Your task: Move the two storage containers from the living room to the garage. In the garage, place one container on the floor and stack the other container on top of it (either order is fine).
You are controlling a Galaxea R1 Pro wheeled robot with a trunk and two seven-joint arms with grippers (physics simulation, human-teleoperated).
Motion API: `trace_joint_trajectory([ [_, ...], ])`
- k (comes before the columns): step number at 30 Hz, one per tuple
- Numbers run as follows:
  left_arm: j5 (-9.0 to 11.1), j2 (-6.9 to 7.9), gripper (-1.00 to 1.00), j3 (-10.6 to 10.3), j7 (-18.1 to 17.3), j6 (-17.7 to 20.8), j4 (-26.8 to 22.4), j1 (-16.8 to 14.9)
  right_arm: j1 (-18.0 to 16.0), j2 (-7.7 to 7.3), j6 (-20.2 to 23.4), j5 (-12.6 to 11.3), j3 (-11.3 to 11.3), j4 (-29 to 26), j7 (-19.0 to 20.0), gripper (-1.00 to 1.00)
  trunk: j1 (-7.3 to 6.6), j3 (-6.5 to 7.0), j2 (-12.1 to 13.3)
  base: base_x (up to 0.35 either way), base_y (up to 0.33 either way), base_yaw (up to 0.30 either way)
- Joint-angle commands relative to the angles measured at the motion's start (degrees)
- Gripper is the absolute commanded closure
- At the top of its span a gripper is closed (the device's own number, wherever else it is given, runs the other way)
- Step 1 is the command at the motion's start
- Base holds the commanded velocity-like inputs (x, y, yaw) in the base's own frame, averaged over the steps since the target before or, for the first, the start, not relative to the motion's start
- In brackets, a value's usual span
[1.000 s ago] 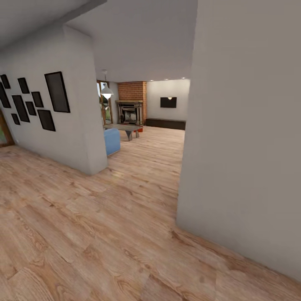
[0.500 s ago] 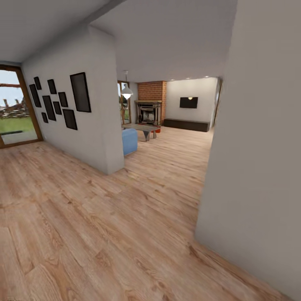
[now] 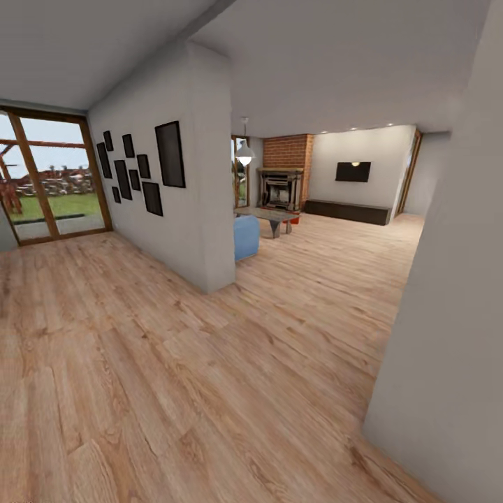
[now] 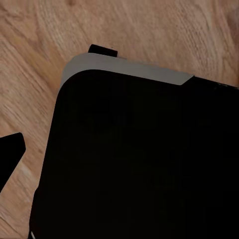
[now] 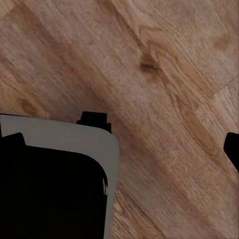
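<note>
Rolling over a wood plank floor (image 3: 175,363), the robot faces the living room (image 3: 328,237), which lies well ahead of both sets of jaws, past the corner of a wall (image 3: 202,230) hung with dark picture frames (image 3: 170,154). In that room stand a blue sofa (image 3: 246,237), a low table (image 3: 274,216) and a fireplace (image 3: 281,188). A small red-orange patch (image 3: 295,219) beside the table is too small to identify. Glass doors (image 3: 56,178) stand off to the left. The left gripper (image 4: 11,152) shows one dark fingertip over the planks, beside the robot's black base (image 4: 134,159); I cannot tell how wide its jaws stand. The right gripper (image 5: 232,149) shows both tips, its jaws wide open.
</note>
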Motion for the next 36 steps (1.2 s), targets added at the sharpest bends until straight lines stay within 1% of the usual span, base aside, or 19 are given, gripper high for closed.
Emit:
trace_joint_trajectory([
  [1, 0.3, -0.01, -1.0, 0.0, 0.0, -0.1, 0.0, 0.0, 0.0, -0.02, -0.2, 0.1, 0.4, 0.1, 0.1, -1.0, 0.03, -0.06, 0.0, 0.324, 0.0, 0.277],
  [6, 0.3, -0.01, -1.0, 0.0, 0.0, -0.1, 0.0, 0.0, 0.0, -0.02, 0.1, 0.0, 0.4, 0.1, 0.1, -1.0, 0.03, -0.06, 0.0, 0.324, 0.0, 0.267],
  [9, 0.3, -0.01, -1.0, 0.0, 0.0, -0.1, 0.0, 0.0, 0.0, -0.08, 0.2, -0.1, 0.4, 0.1, 0.1, -1.0, 0.03, -0.06, 0.0, 0.324, 0.0, 0.099],
  [36, 0.4, 0.02, -1.0, 0.0, 0.0, 0.0, 0.0, 0.0, 0.0, -0.11, 0.3, 0.7, 1.2, 0.2, 0.2, -1.0, 0.03, -0.06, 0.0, 0.324, 0.0, 0.003],
])
